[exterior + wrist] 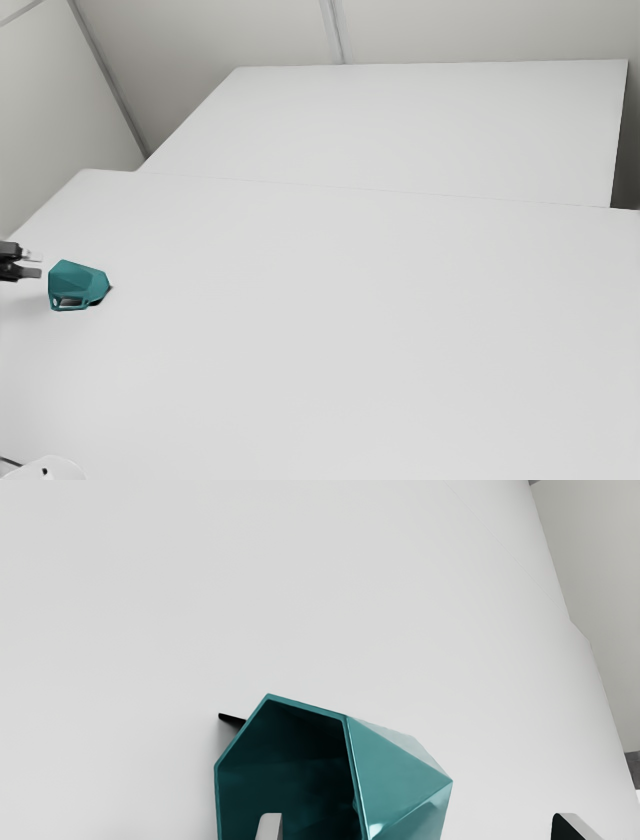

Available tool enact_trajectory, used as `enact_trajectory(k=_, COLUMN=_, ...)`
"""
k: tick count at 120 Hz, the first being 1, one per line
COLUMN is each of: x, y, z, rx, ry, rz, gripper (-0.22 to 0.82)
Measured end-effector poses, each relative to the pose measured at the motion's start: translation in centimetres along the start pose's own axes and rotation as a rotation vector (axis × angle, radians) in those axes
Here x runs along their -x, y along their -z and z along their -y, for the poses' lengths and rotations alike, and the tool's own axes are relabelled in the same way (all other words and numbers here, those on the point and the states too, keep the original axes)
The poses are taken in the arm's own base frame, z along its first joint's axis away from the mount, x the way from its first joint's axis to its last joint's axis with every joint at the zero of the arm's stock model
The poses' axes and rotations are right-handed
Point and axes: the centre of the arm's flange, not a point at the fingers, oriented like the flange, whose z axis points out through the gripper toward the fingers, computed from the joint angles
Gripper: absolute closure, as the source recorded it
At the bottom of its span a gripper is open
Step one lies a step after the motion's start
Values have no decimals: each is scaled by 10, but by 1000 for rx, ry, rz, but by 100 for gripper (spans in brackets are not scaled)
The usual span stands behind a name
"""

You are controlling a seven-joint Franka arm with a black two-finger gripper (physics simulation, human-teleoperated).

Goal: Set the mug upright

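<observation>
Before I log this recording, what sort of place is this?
Probably a simulated test room or lab: a plain white table, a second white surface beyond it, and pale walls with narrow grey seams.

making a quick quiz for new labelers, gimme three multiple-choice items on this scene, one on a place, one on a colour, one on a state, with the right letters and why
1. Where on the table is the mug in the exterior view?
a) toward the right edge
b) toward the left edge
c) in the centre

2. What colour is the mug?
a) teal
b) yellow
c) red

3. How does the mug stand?
a) upright
b) upside down
c) lying on its side

1: b, the mug sits close to the exterior view's left edge, just past the gripper.
2: a, its faceted outside is blue-green in both views.
3: c, its open mouth faces sideways, toward the gripper.
</observation>
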Motion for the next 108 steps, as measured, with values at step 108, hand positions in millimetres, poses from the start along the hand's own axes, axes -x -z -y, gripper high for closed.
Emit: enact_trajectory(k=108, x=-4, y=-42, z=-3, rx=66, ry=45, rz=47, gripper=22)
